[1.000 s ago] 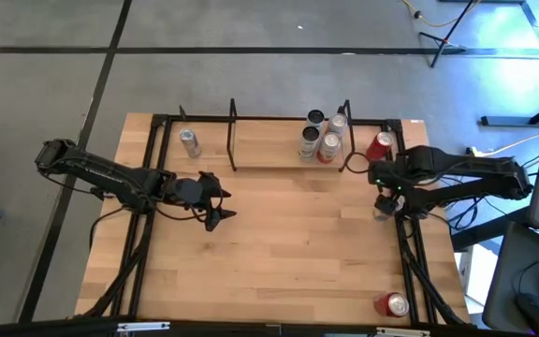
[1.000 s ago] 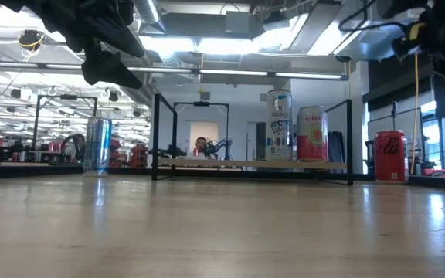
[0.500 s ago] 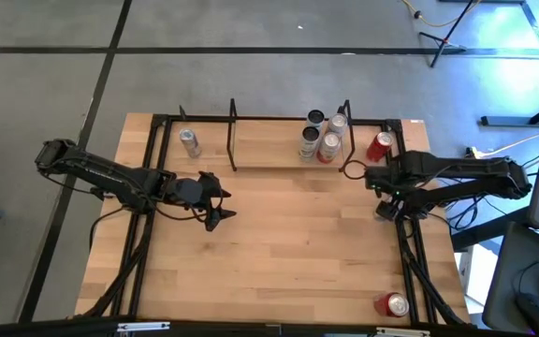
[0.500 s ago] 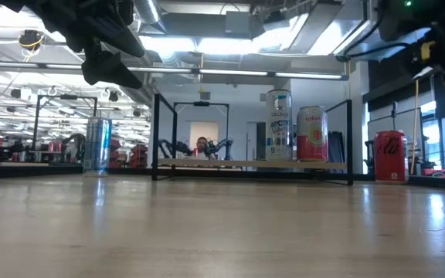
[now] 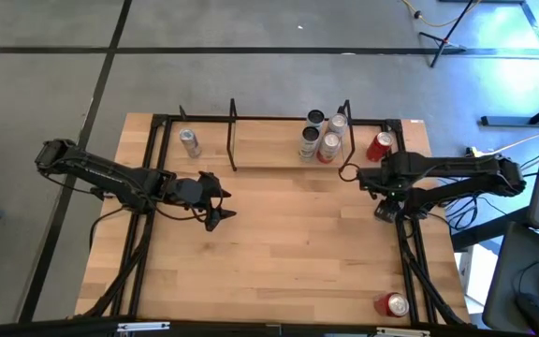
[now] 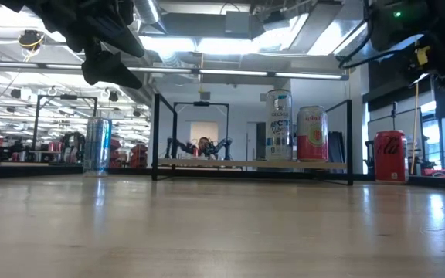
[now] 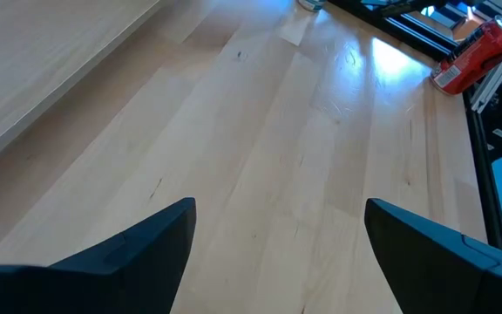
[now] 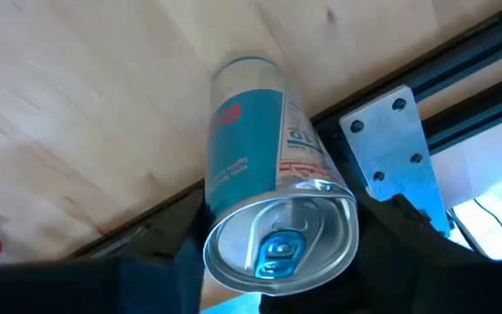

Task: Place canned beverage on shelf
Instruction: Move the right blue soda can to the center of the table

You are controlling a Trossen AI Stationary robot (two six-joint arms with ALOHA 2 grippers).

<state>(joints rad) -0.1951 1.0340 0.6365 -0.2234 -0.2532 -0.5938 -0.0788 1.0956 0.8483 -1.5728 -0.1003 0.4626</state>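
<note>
Canned beverage at the table's 3 o'clock edge, just beside the black rail and its metal bracket, pinched near the top rim by the right gripper, one dark finger on each side. Judged as the grasp step, with lift and carry not yet done. To do it well: confirm a firm, even squeeze below the rim before raising; lift straight up so the base clears the rail and bracket; keep the can upright, since a thin wall dents under too much pressure and a smooth side slips under too little. Then carry toward 10 o'clock to the shelf at the table's 12 o'clock side, pass clear of the red can standing just outside the shelf's 3 o'clock end frame, and aim for the bare plank at the 9 o'clock side of the cans already there, not in among them. Set down flat before letting go. Left gripper waiting over the table toward 9 o'clock, fingers spread wide, holding nothing; no need to involve it. As for looks: a slim cylinder, teal and silver body with red lettering and a panel of small print, shiny silver lid with a blue pull tab, unopened as far as can be judged, no dents in view.
</note>
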